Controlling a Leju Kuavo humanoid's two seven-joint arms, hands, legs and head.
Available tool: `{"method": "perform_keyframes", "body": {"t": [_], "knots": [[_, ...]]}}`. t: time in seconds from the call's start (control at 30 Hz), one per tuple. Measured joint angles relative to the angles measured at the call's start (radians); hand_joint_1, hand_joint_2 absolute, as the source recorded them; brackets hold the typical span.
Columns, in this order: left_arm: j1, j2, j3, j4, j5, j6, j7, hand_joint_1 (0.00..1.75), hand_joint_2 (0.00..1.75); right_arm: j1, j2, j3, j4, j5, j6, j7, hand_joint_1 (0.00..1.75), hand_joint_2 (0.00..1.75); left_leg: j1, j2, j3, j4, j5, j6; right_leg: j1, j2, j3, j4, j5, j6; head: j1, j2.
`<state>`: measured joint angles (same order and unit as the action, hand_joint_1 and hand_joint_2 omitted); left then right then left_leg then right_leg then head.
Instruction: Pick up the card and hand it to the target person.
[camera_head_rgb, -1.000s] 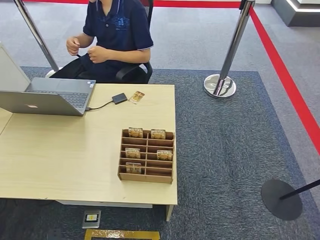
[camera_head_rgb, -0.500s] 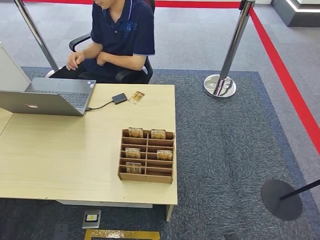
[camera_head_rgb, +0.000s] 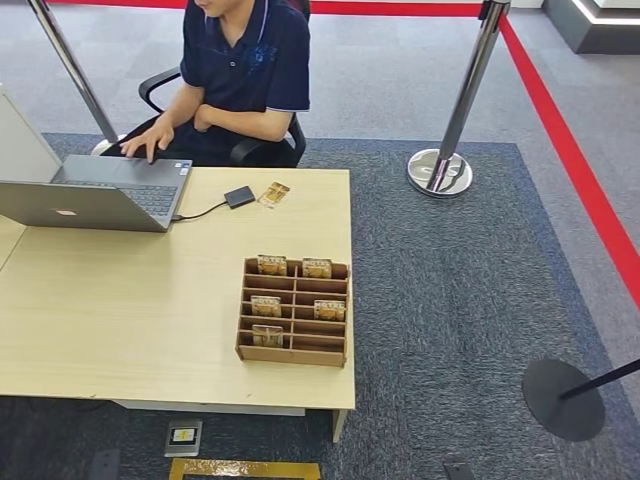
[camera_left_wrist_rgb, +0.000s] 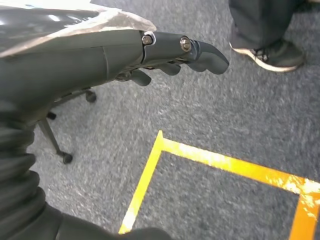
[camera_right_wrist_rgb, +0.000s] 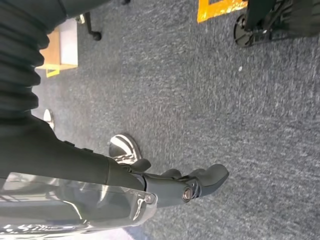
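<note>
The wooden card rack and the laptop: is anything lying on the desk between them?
No. In the head view, bare desk separates the card rack from the laptop; the small black device and loose card lie farther back.

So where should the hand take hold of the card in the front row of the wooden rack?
Pinch the card by its top edge, coming from above: it stands upright in the wooden rack, and just that edge shows above the dividers.

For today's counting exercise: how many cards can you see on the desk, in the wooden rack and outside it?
6. Five stand in the wooden rack: two at the back, two in the middle, one front left. One lies flat beside the black reader. More could sit hidden in slots.
</note>
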<state>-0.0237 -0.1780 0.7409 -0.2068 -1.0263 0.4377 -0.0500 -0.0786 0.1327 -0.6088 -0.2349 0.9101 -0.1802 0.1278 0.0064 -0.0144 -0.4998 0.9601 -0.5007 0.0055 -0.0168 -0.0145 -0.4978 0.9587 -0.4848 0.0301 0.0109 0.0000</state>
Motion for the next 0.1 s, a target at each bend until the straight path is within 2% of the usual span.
{"method": "perform_keyframes", "body": {"t": [0.1], "knots": [[0.009, 0.009, -0.038, -0.008, 0.058, -0.024, 0.003, 0.0, 1.75, 0.012, -0.007, 0.033, -0.007, -0.051, 0.01, -0.006, 0.0, 1.75, 0.0, 0.0, 0.0, 0.0, 0.0, 0.0, 0.0, 0.0, 0.0, 0.0, 0.0, 0.0, 0.0, 0.0]]}}
